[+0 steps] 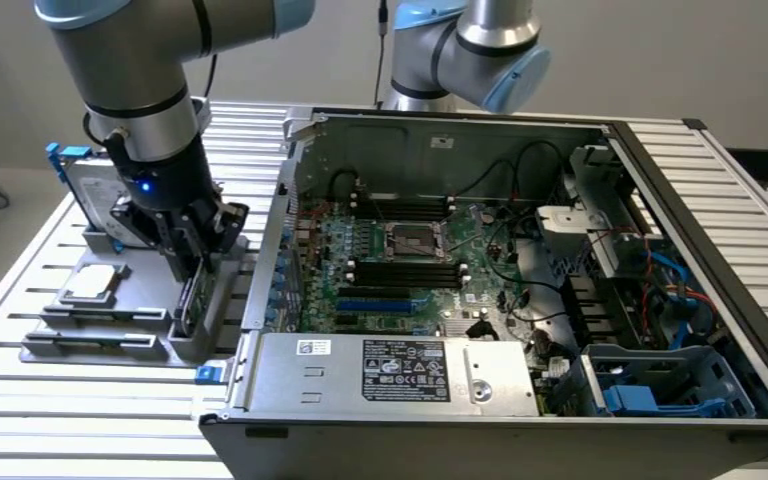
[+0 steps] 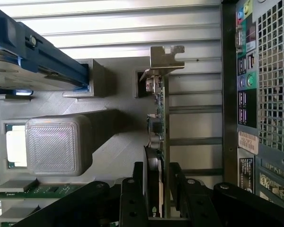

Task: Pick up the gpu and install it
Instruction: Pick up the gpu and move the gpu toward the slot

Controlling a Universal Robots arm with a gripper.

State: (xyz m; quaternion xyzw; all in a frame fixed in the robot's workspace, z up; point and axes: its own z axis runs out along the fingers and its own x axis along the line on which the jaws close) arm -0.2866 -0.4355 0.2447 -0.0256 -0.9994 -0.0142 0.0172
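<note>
1. Now the gripper (image 1: 191, 255) hangs low over the grey holder (image 1: 117, 320), which sits on the slatted table (image 1: 37, 400) at the exterior view's left of the computer case (image 1: 491, 400).
2. Its jaws are part open. In the wrist view the gripper (image 2: 156, 166) has one black finger on each side of the gpu (image 2: 158, 118). It is not squeezing the card yet.
3. The gpu (image 1: 187, 300) stands on its thin edge in a slot of the holder, well apart from the green board (image 1: 398, 260) inside the case.
4. What could go wrong, I think: the card is very thin, so if the fingers close a bit off to one side, it may tip or twist in its slot.
5. A hard squeeze may hurt the little parts on the card's face. A soft squeeze may let the smooth card slip.
6. The metal bracket (image 2: 166, 56) at the card's end has a bent lip. It looks as if it could catch on the holder's wall.
7. The hard drive (image 1: 84, 185) in its blue frame stands near the gripper, so a sideways bump looks possible.
8. Shapes and feel: the card is flat and long, dark green with tiny bumpy parts. The bracket is shiny silver.
9. The holder (image 2: 109, 142) is dull grey plastic with fine printed lines, and it has a ribbed square block (image 2: 54, 144) with round corners.
10. The case wall (image 2: 270, 94) is metal, full of small holes like a net.
</note>
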